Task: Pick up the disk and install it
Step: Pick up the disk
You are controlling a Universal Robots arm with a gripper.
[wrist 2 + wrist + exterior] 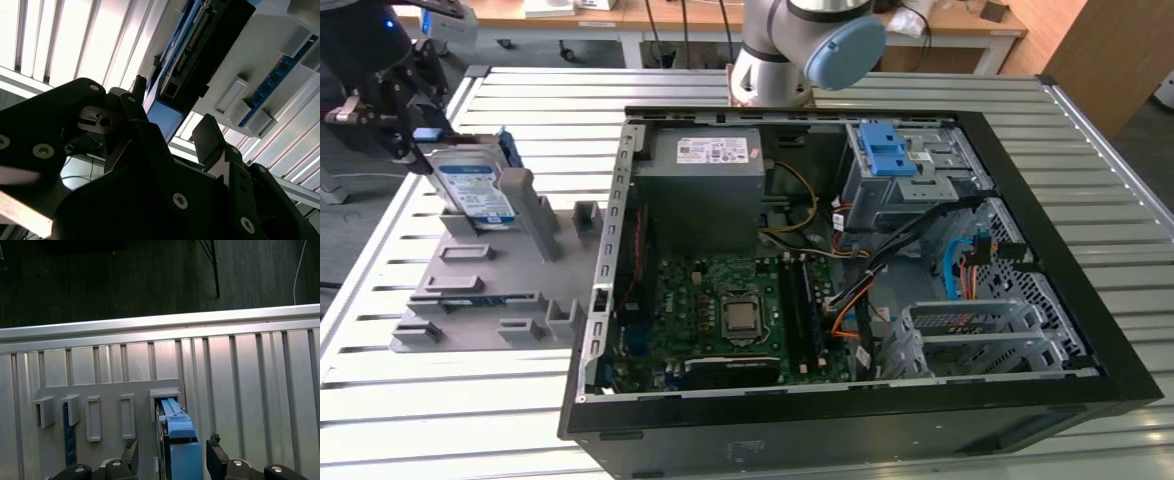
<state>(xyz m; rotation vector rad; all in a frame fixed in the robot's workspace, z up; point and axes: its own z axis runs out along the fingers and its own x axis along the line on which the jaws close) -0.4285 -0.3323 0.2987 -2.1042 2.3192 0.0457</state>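
The disk stands on edge in a slot at the far end of the grey holder plate, its white-and-blue label facing out and its blue carrier along the rim. In the exterior view my gripper hangs at the disk's upper end. In the first wrist view my gripper is open, with its two black fingertips on either side of the disk's blue carrier and a small gap on each side. The second wrist view shows the gripper straddling the disk's blue edge.
An open computer case lies at the exterior view's right, with a motherboard, a grey power supply box and a drive bay with a blue latch. The arm's base stands behind it. The slatted metal table carries everything.
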